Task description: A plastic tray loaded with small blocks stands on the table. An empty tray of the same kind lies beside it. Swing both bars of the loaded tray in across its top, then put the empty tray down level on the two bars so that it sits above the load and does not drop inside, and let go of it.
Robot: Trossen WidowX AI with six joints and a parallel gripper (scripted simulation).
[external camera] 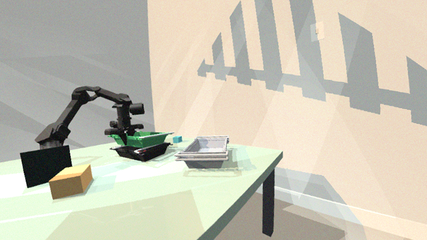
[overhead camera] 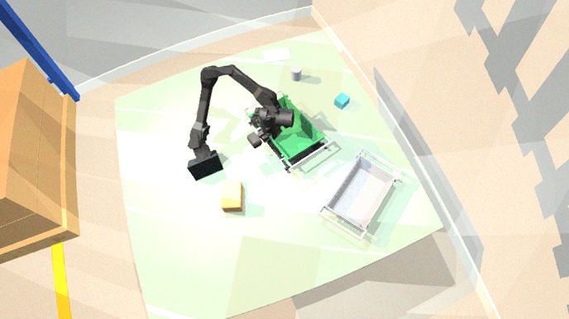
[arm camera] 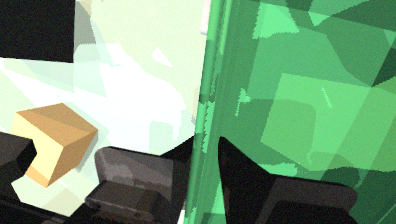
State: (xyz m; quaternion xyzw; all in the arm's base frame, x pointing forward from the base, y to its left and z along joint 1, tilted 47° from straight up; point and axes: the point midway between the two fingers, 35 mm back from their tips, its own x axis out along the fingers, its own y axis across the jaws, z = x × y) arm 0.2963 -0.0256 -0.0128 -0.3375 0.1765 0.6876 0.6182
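The green empty tray (overhead camera: 299,143) (external camera: 144,142) (arm camera: 300,120) is above the black loaded tray (external camera: 150,155), looking roughly level in the exterior view. My gripper (arm camera: 209,139) (external camera: 124,141) is shut on the green tray's long side wall, one finger inside and one outside. The black tray stands on the table. A light wire bar shows along its near end in the exterior view, with a little red beside it. The green tray hides most of the load and the far bar. I cannot tell whether the green tray touches the bars.
A grey tray (overhead camera: 361,193) (external camera: 207,146) with wire bars stands to the right. A tan block (overhead camera: 231,196) (external camera: 70,182) (arm camera: 55,142) lies near the arm's base. A teal block (overhead camera: 341,101) (external camera: 177,138) and a grey cylinder (overhead camera: 296,72) stand beyond the green tray.
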